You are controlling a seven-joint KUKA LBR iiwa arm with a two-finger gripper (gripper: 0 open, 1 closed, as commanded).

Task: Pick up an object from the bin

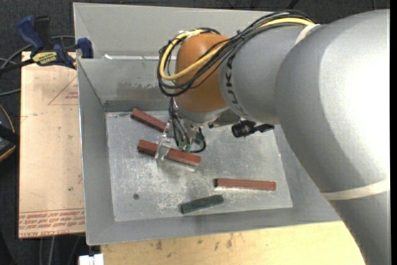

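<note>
Grey arm [322, 90] in from the right, orange wrist cover [195, 90], yellow cables [276, 22], gripper [169, 152] pointing downward

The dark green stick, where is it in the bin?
In the camera view, the dark green stick lies low in the bin, just below-left of a long reddish-brown stick.

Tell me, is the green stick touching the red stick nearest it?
Apart. The camera view shows a strip of bare bin floor between the green stick and the red stick just above it.
</note>
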